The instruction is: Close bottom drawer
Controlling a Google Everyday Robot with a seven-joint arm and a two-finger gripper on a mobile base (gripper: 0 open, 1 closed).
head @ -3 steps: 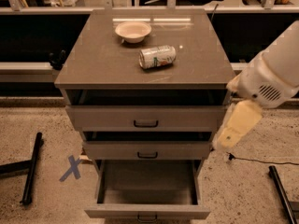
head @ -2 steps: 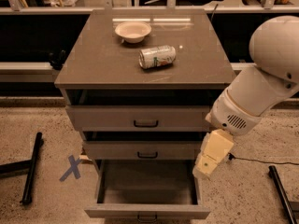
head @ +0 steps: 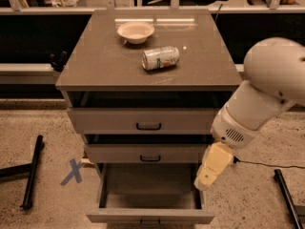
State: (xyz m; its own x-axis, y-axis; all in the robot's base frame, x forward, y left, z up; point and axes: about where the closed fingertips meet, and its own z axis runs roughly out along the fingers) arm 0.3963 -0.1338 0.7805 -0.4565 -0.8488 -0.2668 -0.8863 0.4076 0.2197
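Observation:
The bottom drawer of the grey-brown cabinet is pulled far out, showing its plain grey box with nothing in it and the flat front with a small dark loop handle at the frame's lower edge. My gripper, cream-coloured, hangs from the white arm at the drawer's right side, just above its right wall, behind the front.
The middle drawer and top drawer stand slightly out. On the cabinet top are a white bowl and a can lying on its side. A blue X mark and black bars are on the floor at left, a cable at right.
The arm has swung in from the right and lowered; the gripper moved left and down, from beside the middle drawer to the open bottom drawer's right side. The drawer has not moved.

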